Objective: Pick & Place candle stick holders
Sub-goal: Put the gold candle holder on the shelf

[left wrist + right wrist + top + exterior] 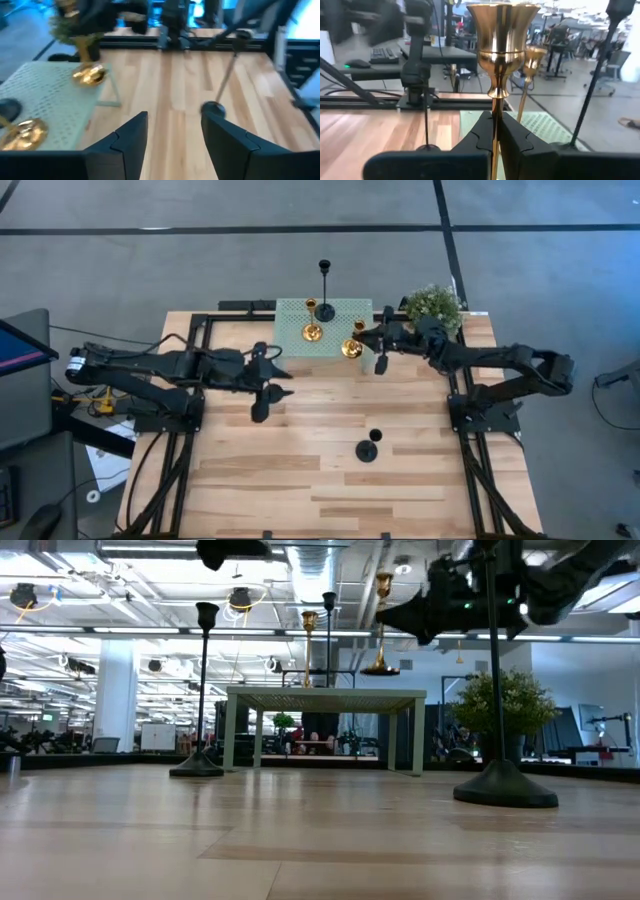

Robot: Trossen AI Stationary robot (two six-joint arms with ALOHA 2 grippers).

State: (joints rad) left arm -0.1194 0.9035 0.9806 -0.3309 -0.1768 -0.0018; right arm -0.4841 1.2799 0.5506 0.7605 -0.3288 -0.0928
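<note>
My right gripper (366, 340) is shut on a gold candle stick holder (352, 348), held over the near right corner of a pale green stand (335, 312). A second gold holder (311, 330) and a tall black one (324, 308) stand on the stand by their round bases. Two more black holders stand on the wood, one near the front (368, 448) and one (261, 412) just beside my left gripper (285, 383). My left gripper (172, 135) is open at mid-table with nothing between its fingers. My right gripper pinches the gold holder's thin stem (494, 117) between its two fingers, just under the knob below the cup. The fingers come level from the table's right side and lie across the stem. The holder stands upright, with its base (381, 667) clear above the stand's top.
A small green bushy plant (435, 305) stands at the table's far right corner, behind my right arm. The green stand (325, 697) has thin legs and sits at the far middle. Bare wood lies across the near half of the table (280, 480).
</note>
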